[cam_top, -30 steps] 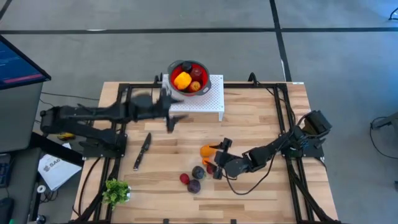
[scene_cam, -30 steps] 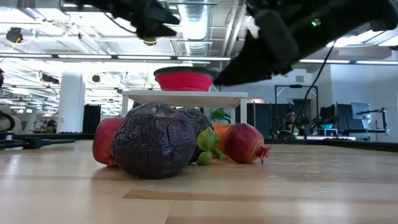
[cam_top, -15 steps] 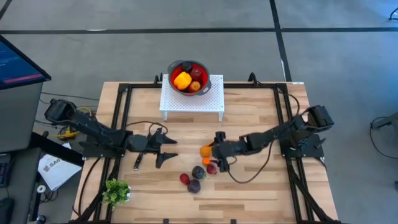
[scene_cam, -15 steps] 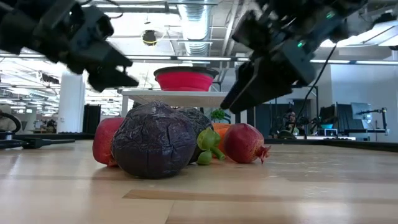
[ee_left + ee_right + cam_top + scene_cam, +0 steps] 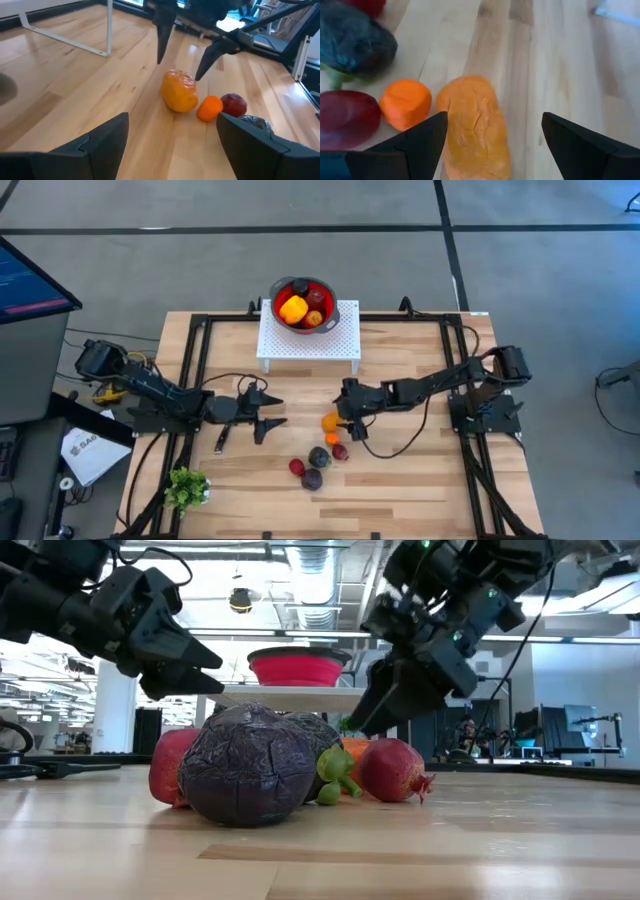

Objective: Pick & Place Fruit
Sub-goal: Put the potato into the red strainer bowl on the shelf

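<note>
Several toy fruits lie mid-table: a long orange one (image 5: 329, 421) (image 5: 475, 125), a small orange one (image 5: 406, 104), red ones (image 5: 340, 451) and dark purple ones (image 5: 247, 765). More fruit fills the red bowl (image 5: 322, 288), which stands on a white stand (image 5: 310, 345). My right gripper (image 5: 347, 420) (image 5: 494, 120) hangs open, slanting down just over the long orange fruit, one finger on either side and clear of it. My left gripper (image 5: 275, 412) (image 5: 172, 117) is open low over the table, left of the fruits and pointing at them.
A black-handled knife (image 5: 220, 442) lies partly under my left arm. A leafy green sprig (image 5: 187, 487) sits at the near left corner. Black frame rails (image 5: 190, 370) run along the table's sides. Bare wood lies between the stand and the fruits.
My left gripper has drawn back from beside the stand toward the near left and come down low over the table, rolling as it went. My right gripper has gone toward the far edge from beside the red fruit to over the long orange fruit, and has turned. The fruits have stayed put.
</note>
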`<state>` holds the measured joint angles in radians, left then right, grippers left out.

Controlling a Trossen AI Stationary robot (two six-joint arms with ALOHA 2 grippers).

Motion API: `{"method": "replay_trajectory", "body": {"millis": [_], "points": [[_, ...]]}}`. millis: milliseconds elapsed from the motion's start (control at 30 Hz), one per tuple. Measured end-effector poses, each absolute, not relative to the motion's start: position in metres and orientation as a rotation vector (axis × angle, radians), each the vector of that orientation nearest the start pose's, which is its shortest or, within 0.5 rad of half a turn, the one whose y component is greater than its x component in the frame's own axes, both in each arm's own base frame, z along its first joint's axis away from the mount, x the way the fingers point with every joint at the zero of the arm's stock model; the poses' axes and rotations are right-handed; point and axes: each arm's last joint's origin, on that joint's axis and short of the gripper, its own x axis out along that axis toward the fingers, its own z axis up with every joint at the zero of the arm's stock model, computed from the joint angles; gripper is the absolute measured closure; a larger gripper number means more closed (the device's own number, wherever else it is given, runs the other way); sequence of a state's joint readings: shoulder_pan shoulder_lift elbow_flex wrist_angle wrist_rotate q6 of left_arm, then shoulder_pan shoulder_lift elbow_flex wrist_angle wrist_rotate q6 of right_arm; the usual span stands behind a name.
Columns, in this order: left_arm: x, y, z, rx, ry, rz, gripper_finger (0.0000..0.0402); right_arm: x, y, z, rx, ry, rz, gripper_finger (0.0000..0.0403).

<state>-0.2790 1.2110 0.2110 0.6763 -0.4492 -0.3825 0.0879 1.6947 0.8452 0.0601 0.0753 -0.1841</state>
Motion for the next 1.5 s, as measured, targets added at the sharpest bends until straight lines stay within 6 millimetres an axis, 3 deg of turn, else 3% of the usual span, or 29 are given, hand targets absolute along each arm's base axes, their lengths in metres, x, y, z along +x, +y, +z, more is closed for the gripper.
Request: {"method": "replay_trajectory", "body": {"millis": [233, 400, 867, 1067, 1267, 1500], "points": [[0.195, -0.043, 0.148, -0.256, 0.255, 0.225, 0.0108, 0.329, 0.032, 0.124, -0.221, 0.875, 0.093, 0.0086], [0.195, -0.043, 0.148, -0.257, 0.252, 0.224, 0.0108, 0.33, 0.033, 0.118, -0.129, 0.893, 0.051, 0.0104], [0.195, -0.042, 0.149, -0.258, 0.243, 0.236, 0.0108, 0.34, 0.041, 0.129, -0.056, 0.718, -0.045, 0.0185], [0.195, -0.042, 0.149, -0.257, 0.242, 0.24, 0.0108, 0.343, 0.043, 0.136, -0.061, 0.55, -0.128, 0.0171], [0.195, -0.042, 0.149, -0.256, 0.241, 0.245, 0.0108, 0.331, 0.042, 0.141, 0.029, 0.241, -0.154, 0.0175], [0.195, -0.041, 0.149, -0.252, 0.235, 0.269, 0.0108, 0.332, 0.039, 0.17, 0.1, -0.049, -0.152, 0.0168]]}}
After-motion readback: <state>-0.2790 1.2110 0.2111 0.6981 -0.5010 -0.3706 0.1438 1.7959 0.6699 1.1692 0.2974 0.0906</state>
